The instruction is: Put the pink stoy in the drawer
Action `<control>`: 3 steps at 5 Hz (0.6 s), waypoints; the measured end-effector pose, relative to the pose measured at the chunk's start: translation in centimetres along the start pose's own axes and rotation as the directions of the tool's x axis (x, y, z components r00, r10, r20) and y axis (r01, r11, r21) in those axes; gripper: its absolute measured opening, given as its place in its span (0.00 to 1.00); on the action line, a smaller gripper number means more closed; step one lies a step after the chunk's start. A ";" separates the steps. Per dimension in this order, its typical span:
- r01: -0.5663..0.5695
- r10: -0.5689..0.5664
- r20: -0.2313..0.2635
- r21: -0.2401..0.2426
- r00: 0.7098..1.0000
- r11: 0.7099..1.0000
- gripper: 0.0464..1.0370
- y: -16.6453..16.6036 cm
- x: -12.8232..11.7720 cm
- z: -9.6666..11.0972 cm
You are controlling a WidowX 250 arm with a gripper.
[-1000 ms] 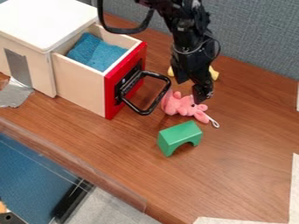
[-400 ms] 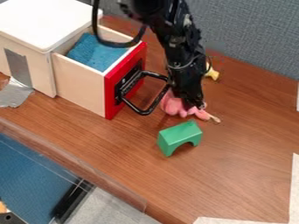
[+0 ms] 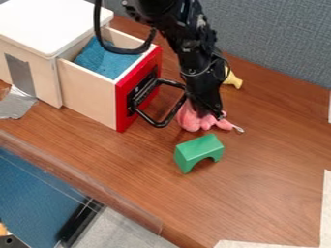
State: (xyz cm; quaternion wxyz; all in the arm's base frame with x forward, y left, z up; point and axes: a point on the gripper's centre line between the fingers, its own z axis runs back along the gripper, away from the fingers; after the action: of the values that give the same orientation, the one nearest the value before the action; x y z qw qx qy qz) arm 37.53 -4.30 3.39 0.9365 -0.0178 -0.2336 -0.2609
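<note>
Black robot gripper [image 3: 212, 111], cam view, just R of frame centre, is down at the soft pink plush toy [image 3: 188, 120], overlapping its upper side. Toy's on the brown wood-grain table [image 3: 259, 160], beside the black metal loop handle [image 3: 173, 112] of the pale wood, red-fronted drawer [image 3: 90, 93], upper L.

Risks: grip might catch only loose plush, so toy could slip out on the lift. Handle's v. close; a low move L could snag the toy or shove the drawer, b/c the red front stands in the way. Toy might also hang up on the rim or the blue cloth [image 3: 107, 60] inside if carried too low. Green arched block [image 3: 194, 149], lower down, could get bumped.

Hand: can't tell how far open, or if toy's gripped; in contact with it.
</note>
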 end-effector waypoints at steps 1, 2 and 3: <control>-0.009 0.010 0.045 -0.038 0.999 0.999 0.01 -0.2 0.8 1.6; -0.032 0.044 0.131 -0.088 0.990 0.996 0.01 -0.4 2.5 4.9; -0.045 0.070 0.190 -0.132 0.979 0.990 0.01 -0.5 3.1 7.5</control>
State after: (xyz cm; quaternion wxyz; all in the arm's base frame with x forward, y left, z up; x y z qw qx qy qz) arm 36.45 -5.03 11.38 0.9134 -0.1096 -0.3061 -0.2450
